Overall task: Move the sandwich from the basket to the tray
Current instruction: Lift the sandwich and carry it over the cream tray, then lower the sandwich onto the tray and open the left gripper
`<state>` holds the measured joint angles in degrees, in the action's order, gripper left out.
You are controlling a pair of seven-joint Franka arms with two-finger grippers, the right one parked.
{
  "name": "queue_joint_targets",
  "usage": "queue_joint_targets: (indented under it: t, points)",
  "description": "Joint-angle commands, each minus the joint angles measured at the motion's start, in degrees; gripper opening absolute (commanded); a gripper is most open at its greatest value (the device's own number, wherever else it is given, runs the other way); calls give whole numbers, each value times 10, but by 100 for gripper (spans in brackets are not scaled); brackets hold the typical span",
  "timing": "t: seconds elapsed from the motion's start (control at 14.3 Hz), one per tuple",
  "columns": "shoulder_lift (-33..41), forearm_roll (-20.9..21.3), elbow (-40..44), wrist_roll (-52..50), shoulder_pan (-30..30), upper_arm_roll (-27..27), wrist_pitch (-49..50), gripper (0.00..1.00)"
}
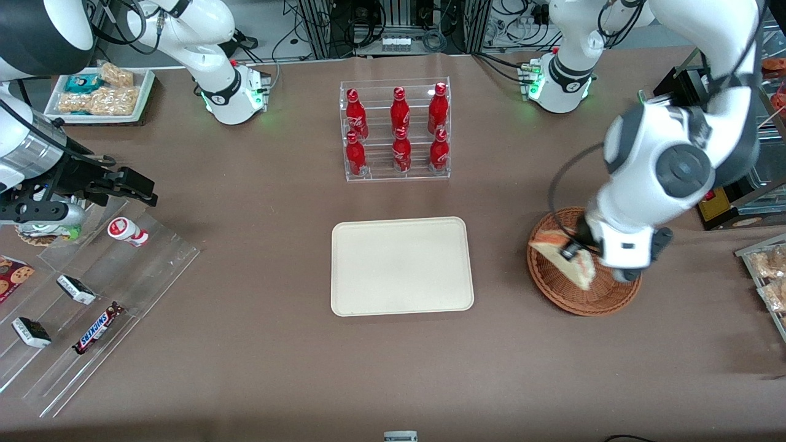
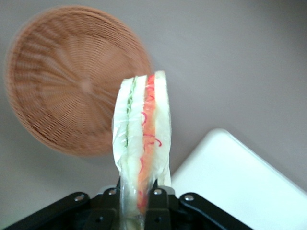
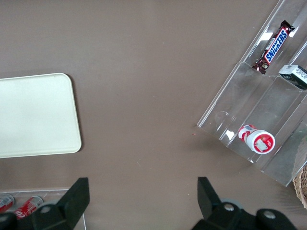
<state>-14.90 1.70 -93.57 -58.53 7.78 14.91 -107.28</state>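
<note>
My gripper (image 1: pixel 572 250) hangs above the round wicker basket (image 1: pixel 552 285) and is shut on the sandwich (image 1: pixel 568 261), a white bread wedge with orange and green filling. In the left wrist view the sandwich (image 2: pixel 142 134) stands pinched between my black fingers (image 2: pixel 158 201), lifted clear of the basket (image 2: pixel 72 81) below it. The basket holds nothing else. The cream tray (image 1: pixel 402 266) lies flat in the middle of the table, beside the basket toward the parked arm's end; a corner of the tray (image 2: pixel 249 182) shows close to the sandwich.
A clear rack of red bottles (image 1: pixel 396 130) stands farther from the front camera than the tray. Clear acrylic racks (image 1: pixel 86 294) with snack bars lie toward the parked arm's end. Bagged snacks (image 1: pixel 770 273) sit at the working arm's end.
</note>
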Motion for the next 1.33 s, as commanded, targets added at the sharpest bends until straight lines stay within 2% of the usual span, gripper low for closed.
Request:
queue_joint_targets:
  t: [0.0, 0.07, 0.14, 0.35, 0.49, 0.63, 0.84, 0.91, 0.98, 1.05, 1.26]
  points:
    - [-105, 66, 77, -13, 85, 34, 3, 1]
    - [-135, 109, 94, -13, 124, 34, -7, 2]
    - [-156, 132, 102, -14, 150, 34, -26, 2]
    - [-202, 174, 98, -10, 200, 34, -110, 5]
    - [-238, 186, 101, -10, 227, 30, -143, 5]
    - [-253, 220, 96, -12, 232, 30, -166, 6]
    - [-281, 236, 98, -11, 247, 29, -180, 13]
    - [-288, 258, 96, -19, 252, 29, -194, 25]
    - [-288, 266, 95, -25, 258, 29, -197, 74]
    - [-286, 267, 94, -34, 257, 28, -197, 100]
    - [-253, 268, 92, -82, 250, 28, -185, 100]
